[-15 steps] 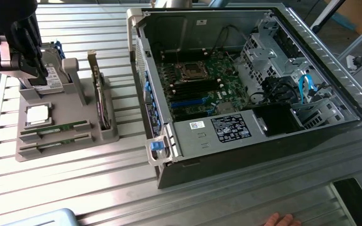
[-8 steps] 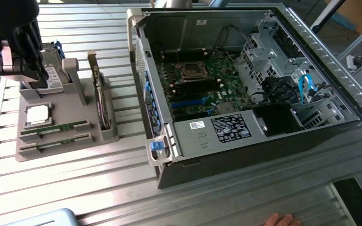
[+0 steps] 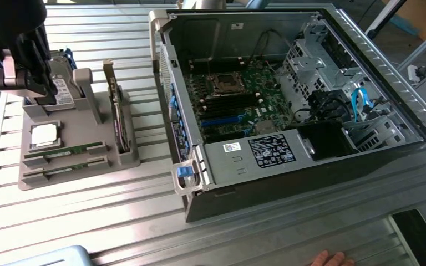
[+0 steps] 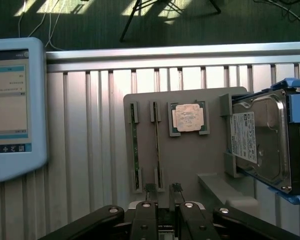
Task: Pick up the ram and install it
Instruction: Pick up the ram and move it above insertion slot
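- The ram [image 4: 156,145] is a thin green stick standing on edge in a slot of a grey holder [image 4: 190,165]. It lies just ahead of the gripper and is not yet lifted.
- A second ram stick [image 4: 134,150] sits in a parallel slot just beside it, on the side away from the processor chip [image 4: 189,119].
- The gripper [image 4: 163,190] hovers at the holder's near edge with its 2 fingers partly apart and nothing between them.
- Risk 1: the gap between the fingers looks centred slightly off the ram, toward the chip. A straight descent could land 1 fingertip on the stick's top edge or its slot post, which could bend the board or jam it.
- Risk 2: the 2 sticks stand close together, so a finger going down between them could nudge or catch the neighbour.
- Risk 3: a hard drive [image 4: 260,140] stands upright in a blue frame close beside the gripper, and a sideways correction could clip it.
- Risk 4: the open computer case [image 3: 287,100] lies well apart from the gripper. A weak pinch on so thin a board could let it twist on the way, and a tilted stick would likely not seat in a narrow motherboard slot.
- Risk 5: a person's hand [image 3: 331,259] rests at the table edge near the case, far from the gripper. It could end up in the arm's path.
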`<state>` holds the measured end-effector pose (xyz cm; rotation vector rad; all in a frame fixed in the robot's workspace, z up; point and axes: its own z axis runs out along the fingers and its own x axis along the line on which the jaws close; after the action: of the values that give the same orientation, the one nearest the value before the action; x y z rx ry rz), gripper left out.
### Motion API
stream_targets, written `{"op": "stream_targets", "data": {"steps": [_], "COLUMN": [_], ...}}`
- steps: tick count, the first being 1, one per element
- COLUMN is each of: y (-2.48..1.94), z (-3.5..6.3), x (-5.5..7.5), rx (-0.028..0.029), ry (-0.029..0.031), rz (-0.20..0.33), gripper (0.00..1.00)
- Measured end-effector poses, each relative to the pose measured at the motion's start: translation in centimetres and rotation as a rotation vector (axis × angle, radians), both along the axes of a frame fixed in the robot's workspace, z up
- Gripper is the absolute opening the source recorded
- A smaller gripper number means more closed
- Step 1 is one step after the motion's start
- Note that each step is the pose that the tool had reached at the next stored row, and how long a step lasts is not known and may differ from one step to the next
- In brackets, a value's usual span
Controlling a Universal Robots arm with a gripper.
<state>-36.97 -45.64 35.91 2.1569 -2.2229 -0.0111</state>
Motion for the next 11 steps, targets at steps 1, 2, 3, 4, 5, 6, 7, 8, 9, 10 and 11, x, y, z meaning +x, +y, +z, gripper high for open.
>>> {"op": "stream_targets", "data": {"steps": [1, 2, 3, 4, 5, 6, 7, 8, 9, 10, 11], "y": [0.0, 0.0, 0.0, 0.0, 0.0, 0.0, 0.0, -0.01, -0.01, -0.01, 0.0], "z": [-0.08, -0.14, -0.2, -0.31, -0.42, -0.48, -0.52, -0.54, -0.56, -0.57, -0.58], "x": [0.0, 0.0, 0.0, 0.0, 0.0, 0.0, 0.0, 0.0, -0.01, -0.02, -0.03], "rx": [-0.0002, -0.0002, -0.0002, -0.0002, -0.0001, -0.0002, -0.0003, -0.0001, 0.0005, 0.0012, 0.0016], "ry": [0.0003, 0.0002, 0.0002, 0.0002, 0.0002, 0.0003, 0.0004, -0.0001, -0.0022, -0.0042, -0.0054], "rz": [0.0, 0.0, 0.0, 0.0, 0.0, 0.0, 0.0, 0.0, 0.001, 0.001, 0.002], "gripper": [0.24, 0.24, 0.24, 0.24, 0.24, 0.24, 0.24, 0.24, 0.24, 0.24, 0.24]}}
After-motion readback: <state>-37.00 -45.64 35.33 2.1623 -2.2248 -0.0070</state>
